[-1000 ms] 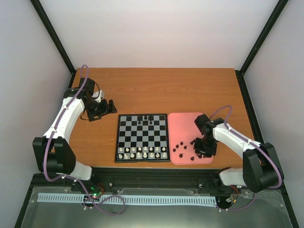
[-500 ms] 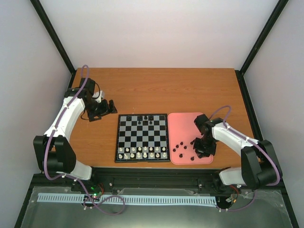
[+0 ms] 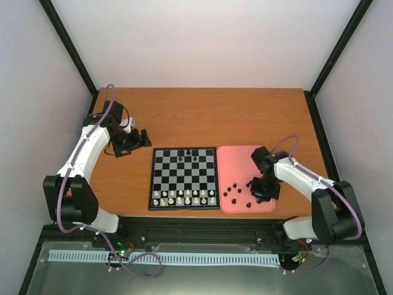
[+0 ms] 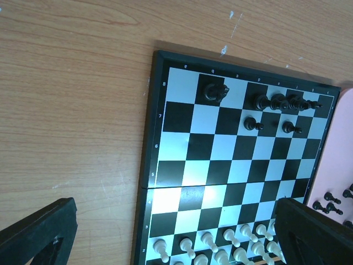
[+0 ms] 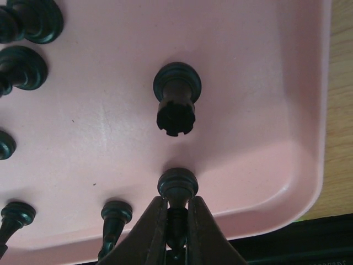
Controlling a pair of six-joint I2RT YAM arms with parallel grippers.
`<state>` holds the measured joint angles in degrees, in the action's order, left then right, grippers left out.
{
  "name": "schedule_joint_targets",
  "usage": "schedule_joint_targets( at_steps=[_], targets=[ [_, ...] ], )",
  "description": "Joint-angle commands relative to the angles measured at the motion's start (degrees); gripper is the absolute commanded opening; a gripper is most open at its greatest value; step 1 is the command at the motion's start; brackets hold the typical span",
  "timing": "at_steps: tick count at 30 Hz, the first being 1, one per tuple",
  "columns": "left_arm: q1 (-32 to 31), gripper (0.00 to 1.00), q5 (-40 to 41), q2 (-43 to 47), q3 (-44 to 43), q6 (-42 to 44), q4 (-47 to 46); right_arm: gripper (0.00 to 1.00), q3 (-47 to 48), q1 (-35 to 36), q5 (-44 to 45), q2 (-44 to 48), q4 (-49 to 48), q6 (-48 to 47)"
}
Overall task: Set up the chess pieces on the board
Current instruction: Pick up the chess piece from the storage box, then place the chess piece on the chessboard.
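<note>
**Wood-grain table, black ranks barely begun**

Most black chess pieces lie loose on the pink tray just beside the board, on its right-arm side. Only a handful stand on the board's far two rows, so I judge most of black's setup is left. White pieces fill the board's near two rows. My right gripper is down over the tray's side away from the board, jaws pinching one black piece. My left gripper hangs off the board's far left corner, jaws spread wide, empty. The pinched piece's top is hidden between the fingers, so I can't name it, and the right arm covers part of the tray.
</note>
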<state>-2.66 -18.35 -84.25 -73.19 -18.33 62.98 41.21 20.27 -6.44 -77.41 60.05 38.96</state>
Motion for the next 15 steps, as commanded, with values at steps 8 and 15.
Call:
schedule_joint_targets(
  at_steps=[8, 15],
  targets=[
    [-0.2, 1.00, -0.4, 1.1, -1.1, 0.0, 0.0, 0.03, 18.7, 3.7, 2.8, 3.5, 13.1, 2.4],
    [-0.2, 1.00, 0.1, 2.0, -1.3, 0.0, 0.5, 0.03, 45.9, 10.3, 1.0, -13.5, 14.9, -3.1]
  ],
)
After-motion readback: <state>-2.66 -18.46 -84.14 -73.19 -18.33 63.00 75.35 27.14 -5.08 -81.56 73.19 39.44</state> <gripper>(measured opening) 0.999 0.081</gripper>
